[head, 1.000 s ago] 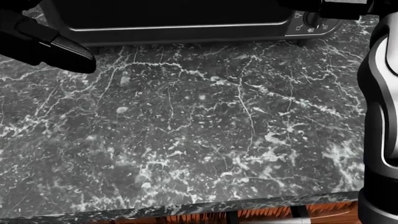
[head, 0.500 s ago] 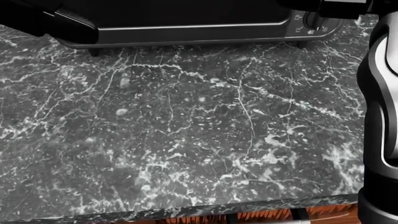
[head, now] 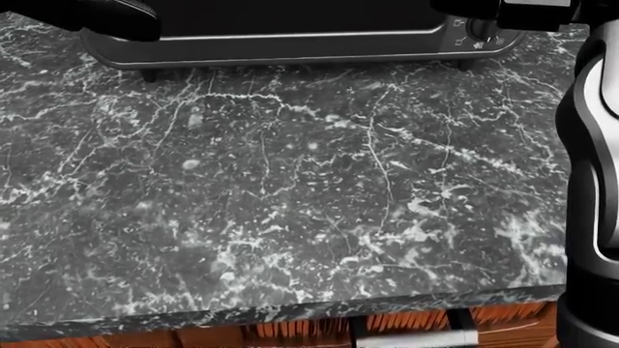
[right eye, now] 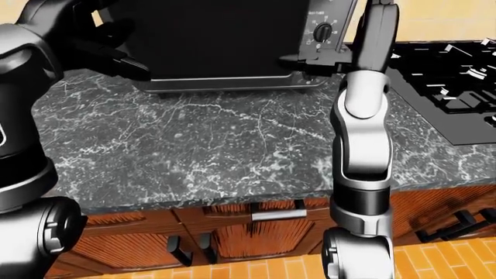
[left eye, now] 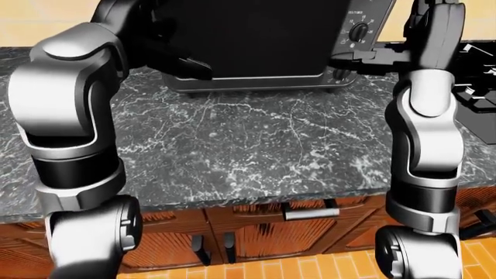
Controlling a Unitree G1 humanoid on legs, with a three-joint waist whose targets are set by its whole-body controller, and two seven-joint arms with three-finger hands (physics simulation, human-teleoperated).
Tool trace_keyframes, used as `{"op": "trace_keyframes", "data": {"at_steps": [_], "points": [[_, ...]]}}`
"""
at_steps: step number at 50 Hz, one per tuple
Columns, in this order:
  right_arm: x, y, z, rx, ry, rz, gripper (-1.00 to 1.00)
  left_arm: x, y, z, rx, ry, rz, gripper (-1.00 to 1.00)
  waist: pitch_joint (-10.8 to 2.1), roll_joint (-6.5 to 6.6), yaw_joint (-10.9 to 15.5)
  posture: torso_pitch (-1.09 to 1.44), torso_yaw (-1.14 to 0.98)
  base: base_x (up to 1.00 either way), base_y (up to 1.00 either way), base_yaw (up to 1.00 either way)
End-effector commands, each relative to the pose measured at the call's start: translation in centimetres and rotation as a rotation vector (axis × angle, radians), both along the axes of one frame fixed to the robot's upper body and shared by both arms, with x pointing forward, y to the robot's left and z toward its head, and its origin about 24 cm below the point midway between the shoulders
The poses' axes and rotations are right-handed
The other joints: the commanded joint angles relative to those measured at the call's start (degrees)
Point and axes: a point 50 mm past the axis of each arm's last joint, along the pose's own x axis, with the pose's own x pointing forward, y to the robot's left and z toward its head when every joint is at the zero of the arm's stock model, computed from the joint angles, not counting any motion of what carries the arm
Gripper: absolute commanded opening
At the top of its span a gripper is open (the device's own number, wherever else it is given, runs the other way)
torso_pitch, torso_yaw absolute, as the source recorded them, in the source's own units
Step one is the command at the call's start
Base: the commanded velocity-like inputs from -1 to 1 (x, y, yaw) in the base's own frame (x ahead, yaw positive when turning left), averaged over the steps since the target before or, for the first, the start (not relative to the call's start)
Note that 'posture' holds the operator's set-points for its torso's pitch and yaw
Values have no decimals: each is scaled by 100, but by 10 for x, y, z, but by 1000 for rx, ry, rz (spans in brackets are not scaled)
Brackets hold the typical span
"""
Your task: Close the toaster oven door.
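The toaster oven point(left eye: 256, 40) stands at the top of the marble counter point(left eye: 256, 145). Its dark door point(right eye: 217, 35) looks upright against the body, and its knobs point(left eye: 358, 30) are on the right. My left hand point(left eye: 186, 63) is at the door's lower left corner with its black fingers point(right eye: 128, 65) spread against it and closed on nothing. My right hand point(left eye: 360, 56) reaches in beside the lower knob, fingers stretched flat. In the head view only the oven's bottom strip point(head: 290, 43) shows, with the left hand point(head: 107, 14) at the top left.
A black stove top point(right eye: 449, 87) lies on the counter to the right of the oven. Wooden cabinet fronts with metal handles point(left eye: 310, 212) run below the counter's edge. The tiled floor point(right eye: 434, 261) shows at the bottom.
In the head view my left hand has moved up and slightly right. The door's lower strip sits a little higher. The picture has shifted slightly, so more cabinet shows.
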Motion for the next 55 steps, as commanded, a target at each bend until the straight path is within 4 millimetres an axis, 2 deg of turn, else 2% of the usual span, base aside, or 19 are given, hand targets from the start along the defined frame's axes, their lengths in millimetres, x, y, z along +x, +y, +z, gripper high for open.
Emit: {"op": "trace_keyframes", "data": {"at_steps": [1, 40, 55], "points": [[-8, 1, 18, -14, -91, -1, 100, -16, 0, 38, 13, -226, 19, 100, -203, 25, -24, 0, 0, 0, 0, 0], [-8, 0, 17, -9, -86, -2, 100, 7, -7, 67, 0, -227, 11, 100, -187, -37, 7, 0, 0, 0, 0, 0], [-8, -1, 16, -7, -84, -2, 100, 23, -9, 69, -3, -212, 21, 100, -171, -96, 30, 0, 0, 0, 0, 0]]}}
